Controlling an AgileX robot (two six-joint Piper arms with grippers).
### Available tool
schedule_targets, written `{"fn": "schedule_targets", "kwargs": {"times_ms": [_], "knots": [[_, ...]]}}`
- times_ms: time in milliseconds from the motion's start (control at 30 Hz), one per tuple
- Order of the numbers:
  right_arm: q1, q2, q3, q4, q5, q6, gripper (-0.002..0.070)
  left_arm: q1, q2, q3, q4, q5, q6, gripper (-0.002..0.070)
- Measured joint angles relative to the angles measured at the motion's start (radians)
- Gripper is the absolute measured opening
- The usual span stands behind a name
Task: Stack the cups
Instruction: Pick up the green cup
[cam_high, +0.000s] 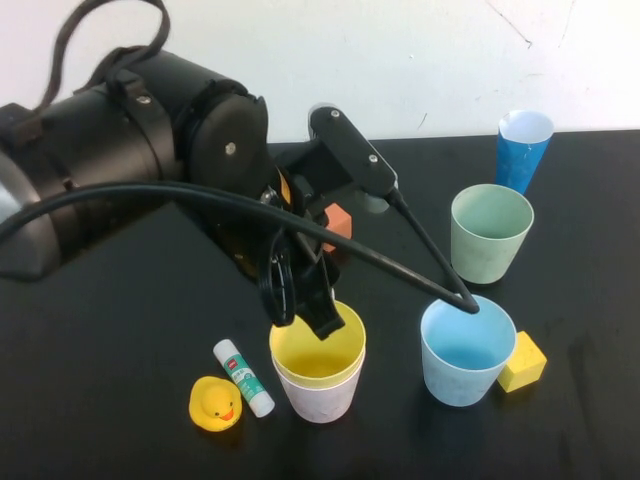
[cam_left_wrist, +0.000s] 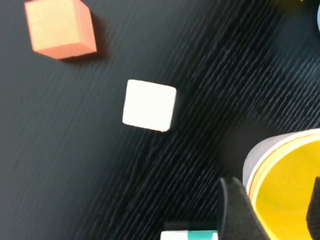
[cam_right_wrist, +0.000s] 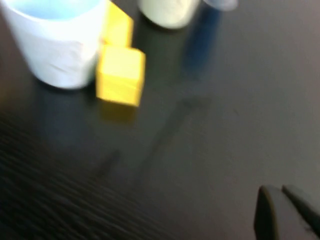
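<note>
**Yellow cup nested in pink cup, left end effector at its rim**

Left end effector (cam_high: 312, 318) sits over the near-middle area of the black tabletop (cam_high: 120, 330), right at the rim of the yellow cup (cam_high: 318, 352). Yellow cup is nested inside the pink cup (cam_high: 320, 396), both upright. In the left wrist view one dark finger is outside the cup wall and another edge shows past the yellow interior, so the fingers are apart and straddle the rim; can't tell if they touch it.

Light blue cup (cam_high: 466, 350) stands upright just right of the stacked pair, separate. Sage green cup (cam_high: 490, 233) stands upright behind it, apart. Neither is stacked.

Right end effector (cam_right_wrist: 287, 212) is not seen in the high view; only its dark fingertips show at the edge of the right wrist view, above bare tabletop, seemingly close together, though the view is blurry.

Other stuff: yellow block (cam_high: 523, 362) just beside the light blue cup on its right. Dark-blue cup (cam_high: 522, 148) at far right. Rubber duck (cam_high: 215, 404) and glue stick (cam_high: 243, 377) just left of the pink cup. Orange block (cam_left_wrist: 61, 27) and white block (cam_left_wrist: 149, 105) lie behind the stack, mostly hidden by the arm in the high view.
</note>
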Motion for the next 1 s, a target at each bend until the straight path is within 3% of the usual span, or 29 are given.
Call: {"fn": "schedule_targets", "kwargs": {"times_ms": [167,233,400,633,733,1000], "knots": [[0.000,0.079,-0.155,0.146,0.118,-0.137,-0.0003,0.000,-0.078,0.000,0.022,-0.029,-0.020,0.0284],[0.000,0.136,-0.227,0.197,0.159,-0.176,-0.0003,0.000,-0.123,0.000,0.041,-0.050,-0.050,0.0244],[0.000,0.352,-0.410,0.318,0.236,-0.296,-0.0003,0.000,-0.271,0.000,0.078,-0.079,-0.115,0.0060],[0.000,0.718,-0.625,0.385,0.302,-0.350,-0.0002,0.000,-0.500,0.063,0.130,-0.106,-0.165,0.0005],[0.040,0.852,-0.722,0.330,0.331,-0.311,-0.0002,0.000,-0.619,0.151,0.167,-0.124,-0.203,0.0003],[0.233,1.088,-1.003,-0.090,0.363,-0.014,0.0000,0.000,-0.906,0.434,0.202,-0.230,-0.254,0.0002]]}}
